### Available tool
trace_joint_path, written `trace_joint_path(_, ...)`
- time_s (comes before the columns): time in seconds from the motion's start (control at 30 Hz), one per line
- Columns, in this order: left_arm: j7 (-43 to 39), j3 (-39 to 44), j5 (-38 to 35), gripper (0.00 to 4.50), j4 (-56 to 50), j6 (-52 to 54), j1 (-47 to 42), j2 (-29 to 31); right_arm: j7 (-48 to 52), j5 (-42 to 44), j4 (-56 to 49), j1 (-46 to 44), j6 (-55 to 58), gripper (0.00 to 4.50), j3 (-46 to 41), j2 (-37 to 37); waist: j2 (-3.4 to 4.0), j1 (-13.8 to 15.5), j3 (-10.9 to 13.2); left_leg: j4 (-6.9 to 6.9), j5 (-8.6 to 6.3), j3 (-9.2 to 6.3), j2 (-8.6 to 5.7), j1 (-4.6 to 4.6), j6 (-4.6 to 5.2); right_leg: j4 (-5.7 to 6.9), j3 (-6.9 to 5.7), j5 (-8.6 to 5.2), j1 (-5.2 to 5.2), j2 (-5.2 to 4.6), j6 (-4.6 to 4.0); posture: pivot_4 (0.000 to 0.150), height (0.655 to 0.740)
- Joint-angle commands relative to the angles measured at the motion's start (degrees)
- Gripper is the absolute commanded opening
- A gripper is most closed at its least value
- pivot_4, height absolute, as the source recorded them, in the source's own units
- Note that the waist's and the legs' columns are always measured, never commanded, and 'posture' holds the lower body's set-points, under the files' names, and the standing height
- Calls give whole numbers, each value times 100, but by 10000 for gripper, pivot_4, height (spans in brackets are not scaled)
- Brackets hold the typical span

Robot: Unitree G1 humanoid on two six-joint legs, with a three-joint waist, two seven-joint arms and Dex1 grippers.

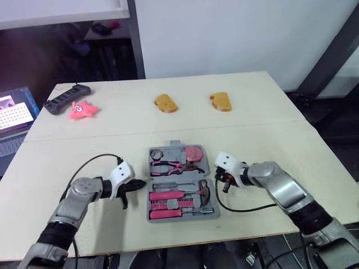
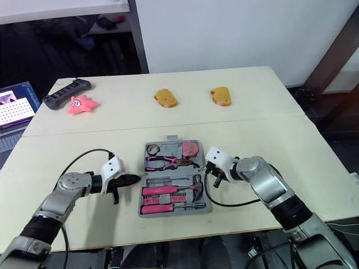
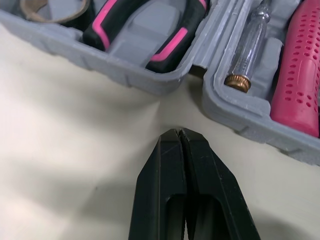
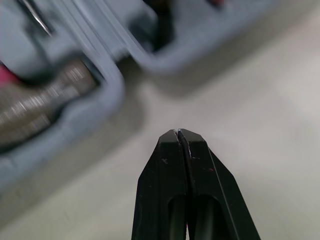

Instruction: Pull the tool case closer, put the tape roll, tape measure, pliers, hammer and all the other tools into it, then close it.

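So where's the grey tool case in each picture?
Left eye view: tool case open, centre.
Right eye view: same spot, centre.
Left wrist view: its wall just beyond the left gripper.
Right wrist view: its blurred wall beyond the right gripper.
Shared landmark: the notch between its halves.

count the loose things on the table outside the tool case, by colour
orange bread-like pieces: 2
pink star toy: 1
black power strip: 1
total: 4
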Motion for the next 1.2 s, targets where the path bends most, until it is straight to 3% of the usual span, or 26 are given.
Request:
trace_joint_path(0.03,50,-286,183,738,-37,4,-55,-209,138,-135,-95,-169,-63,0,275,228,4,9,-2,0,0,0,-1,1,0,0,0,0,1,-1,0,1500,7219)
trace_joint_path(0.37,-66,-424,280,738,-301,129,96,-289,467,-319,-556,-195,210,0,643,413,5,0,-4,5,-1,-2,-5,3,2,0,-2,1,6,-3,2,1500,7219)
trace_joint_path(0.63,-25,-62,88,738,-1214,211,1269,342,401,-412,-1830,281,889,0,1016,359,7,-71,-7,-6,-9,6,4,5,0,-3,-1,-1,-14,0,0,1500,7219)
trace_joint_path(0.83,166,261,-147,738,-2058,487,2167,503,190,-423,-2344,572,1318,0,1035,383,8,-30,-7,-7,-15,8,5,9,2,-1,-1,-1,-15,-2,0,1500,7219)
trace_joint_path(1.2,363,218,-80,738,-2025,486,2043,350,-143,-468,-2365,533,1500,0,938,502,9,1,-7,-3,-13,7,2,11,1,-1,-7,0,-7,-4,-1,1500,7219)
